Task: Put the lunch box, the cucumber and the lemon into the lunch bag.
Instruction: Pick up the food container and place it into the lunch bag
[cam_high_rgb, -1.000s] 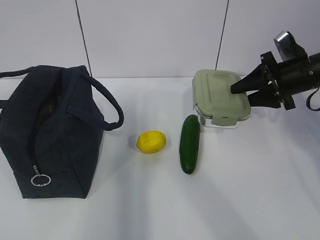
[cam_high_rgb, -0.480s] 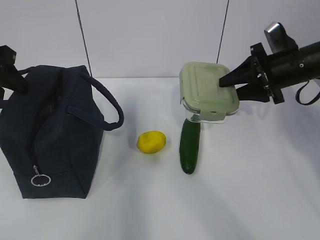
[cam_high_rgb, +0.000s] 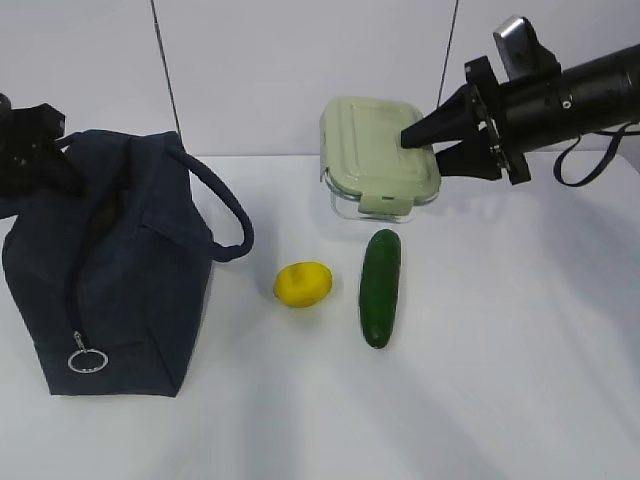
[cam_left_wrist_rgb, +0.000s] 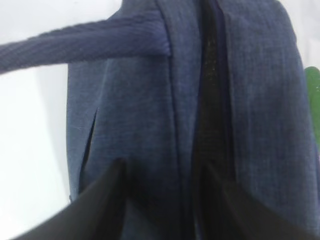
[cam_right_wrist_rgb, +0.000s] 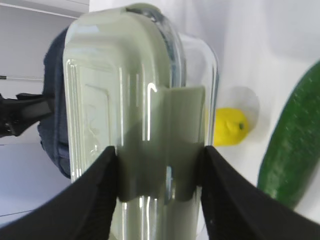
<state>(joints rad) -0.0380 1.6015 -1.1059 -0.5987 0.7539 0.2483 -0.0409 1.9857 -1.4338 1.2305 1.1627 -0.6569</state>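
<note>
The right gripper (cam_high_rgb: 425, 137) is clamping the box (cam_high_rgb: 378, 158) by its right end, jaws closed above and below the lid's clip, and is holding it clear of the table (cam_high_rgb: 500, 350), tilted a little toward the camera. The right wrist view is showing the same hold: the box (cam_right_wrist_rgb: 145, 100) is filling the gap between both fingers. This looks like the carry step, with the box on its way to the bag (cam_high_rgb: 110, 270), which is sitting well apart at the table's left side.

The left gripper (cam_left_wrist_rgb: 162, 197) is pressing into the bag's cloth beside the zipper line; its fingers are spread with fabric between them, but whether they are actually pinching it I cannot tell. The zipper slit is looking narrow (barely parted), so the next move probably calls for a wider mouth before the box can go in flat.

The lemon (cam_high_rgb: 302, 284) and cucumber (cam_high_rgb: 380, 288) are lying near each other on the table, untouched.
</note>
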